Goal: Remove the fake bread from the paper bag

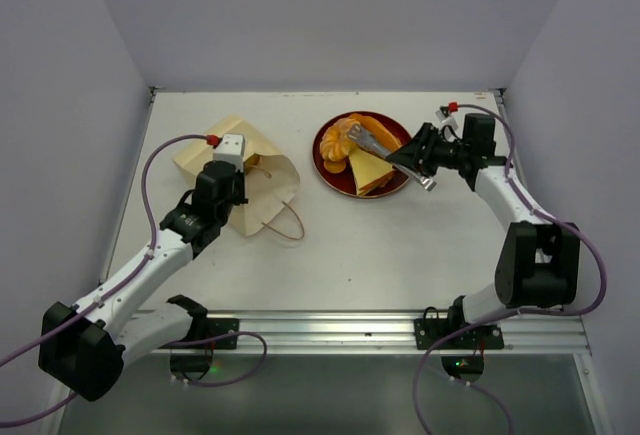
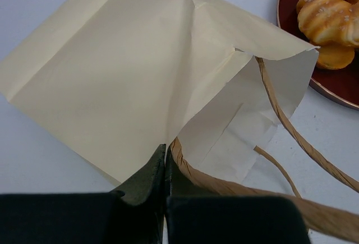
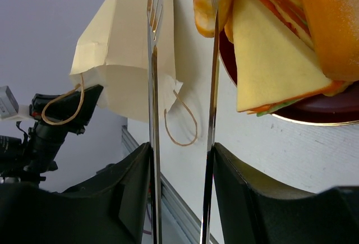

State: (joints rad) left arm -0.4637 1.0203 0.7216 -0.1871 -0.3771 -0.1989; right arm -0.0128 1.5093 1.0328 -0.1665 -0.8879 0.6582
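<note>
The cream paper bag [image 1: 245, 170] lies on its side at the left, mouth toward the plate. My left gripper [image 1: 232, 190] is shut on its mouth edge [image 2: 165, 157], beside a brown cord handle [image 2: 297, 137]. Fake bread is piled on the red plate [image 1: 325, 170]: a ridged orange bun [image 1: 343, 138], a yellow sandwich slice [image 1: 370, 170] and a long orange roll [image 3: 331, 25]. My right gripper [image 1: 415, 160] grips metal tongs [image 1: 385, 150]. Their arms stand apart, tips over the bun with nothing between them [image 3: 180, 154]. The bag's inside shows through its mouth.
White walls close in the table on the left, right and far sides. A metal rail [image 1: 380, 330] runs along the near edge between the arm bases. The bag's second cord loop [image 1: 290, 223] lies on the table toward the middle.
</note>
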